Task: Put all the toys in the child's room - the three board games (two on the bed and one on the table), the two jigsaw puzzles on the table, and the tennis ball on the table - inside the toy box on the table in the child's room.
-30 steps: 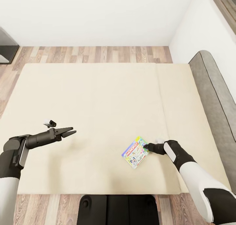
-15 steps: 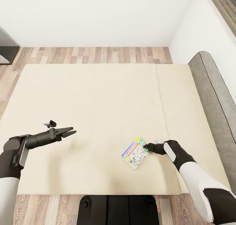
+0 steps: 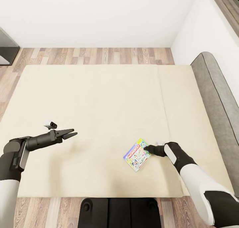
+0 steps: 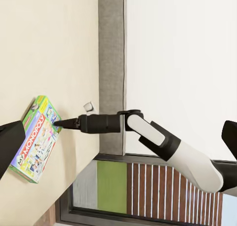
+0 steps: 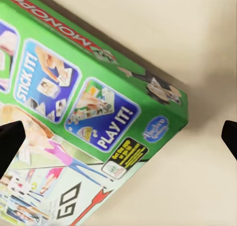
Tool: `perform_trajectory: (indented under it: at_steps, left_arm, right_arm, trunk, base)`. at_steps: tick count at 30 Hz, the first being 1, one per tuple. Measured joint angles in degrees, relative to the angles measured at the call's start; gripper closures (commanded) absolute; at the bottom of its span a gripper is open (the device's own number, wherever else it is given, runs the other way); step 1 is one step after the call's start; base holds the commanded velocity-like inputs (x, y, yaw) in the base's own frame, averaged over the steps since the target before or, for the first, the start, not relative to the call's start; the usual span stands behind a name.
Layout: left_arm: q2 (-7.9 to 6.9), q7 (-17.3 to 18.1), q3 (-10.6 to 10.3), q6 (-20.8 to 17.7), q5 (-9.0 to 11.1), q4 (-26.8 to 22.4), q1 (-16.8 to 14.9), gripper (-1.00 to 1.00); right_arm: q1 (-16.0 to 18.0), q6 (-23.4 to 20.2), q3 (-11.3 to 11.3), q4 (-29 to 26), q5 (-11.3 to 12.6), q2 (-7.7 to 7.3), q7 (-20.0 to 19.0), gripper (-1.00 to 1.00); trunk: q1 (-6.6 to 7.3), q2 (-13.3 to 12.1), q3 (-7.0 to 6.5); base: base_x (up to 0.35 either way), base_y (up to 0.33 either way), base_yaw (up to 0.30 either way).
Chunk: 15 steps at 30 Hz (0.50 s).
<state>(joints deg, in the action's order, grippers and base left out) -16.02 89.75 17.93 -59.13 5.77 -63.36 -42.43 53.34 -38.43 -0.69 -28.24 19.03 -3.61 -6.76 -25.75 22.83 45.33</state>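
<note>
1. Board game [image 3: 137,154]: flat green-edged box with a red logo and cartoon art, lying flat on the bed [image 3: 99,105], near the edge closest to the robot and toward the headboard [image 3: 215,95] side. It sits skewed, one corner pointing toward the right arm. Also seen in the left wrist view [image 4: 35,138] and close-up in the right wrist view [image 5: 84,112].
2. Right gripper [image 3: 146,150]: low over the mattress, tip at the box's headboard-side corner. In the left wrist view [image 4: 57,123] the fingers look drawn to a narrow point just at the box edge; the right wrist view shows dark fingertips [image 5: 10,139] at both margins with the box corner between them. Cannot tell whether they pinch the box or merely meet it.
3. Left gripper [image 3: 72,133]: well apart from the box, above bare mattress, fingers slightly spread, nothing between them.
4. Surroundings: wood-plank floor [image 3: 99,55] beyond the bed, white wall [image 3: 99,15] behind.
</note>
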Motion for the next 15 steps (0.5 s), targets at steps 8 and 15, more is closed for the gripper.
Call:
perform_trajectory:
  at_steps: [8,15]
  left_arm:
    - [-0.04,0.0,0.0,0.0,0.0,0.0,0.0,-1.0]
    - [-0.05,0.0,0.0,0.0,0.0,0.0,0.0,-1.0]
  right_arm:
    - [0.0,0.1,0.0,0.0,-0.1,1.64,0.0,-1.0]
    - [0.0,0.1,0.0,0.0,-0.1,2.63,0.1,-1.0]
  trunk:
    - [0.0,0.0,0.0]
    - [0.0,0.0,0.0]
  base:
    - [0.0,0.0,0.0]
    - [0.0,0.0,0.0]
